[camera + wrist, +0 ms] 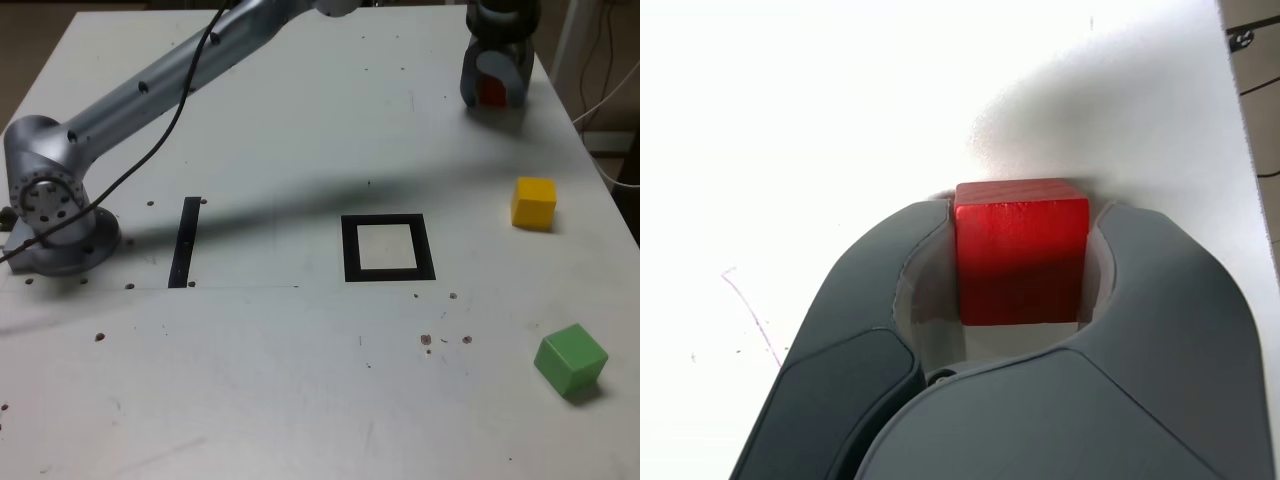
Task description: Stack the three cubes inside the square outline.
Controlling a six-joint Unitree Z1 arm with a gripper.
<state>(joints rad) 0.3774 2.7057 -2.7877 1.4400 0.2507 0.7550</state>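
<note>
At the far right of the table in the exterior view, my gripper (493,100) points down over the red cube (490,91). The wrist view shows the red cube (1020,255) resting on the table between the two dark jaws, which press against its two sides; the gripper (1022,212) is shut on it. The yellow cube (534,203) sits alone at the exterior view's right. Nearer the front right corner lies the green cube (571,360). The square outline (349,250), a black frame with a pale centre, holds nothing.
A thin black strip (185,241) lies on the table at the exterior view's left, beside the arm's base (55,205). The arm's long grey link (160,85) and a black cable (150,155) span the table's far left. White cables (610,100) hang past the right edge.
</note>
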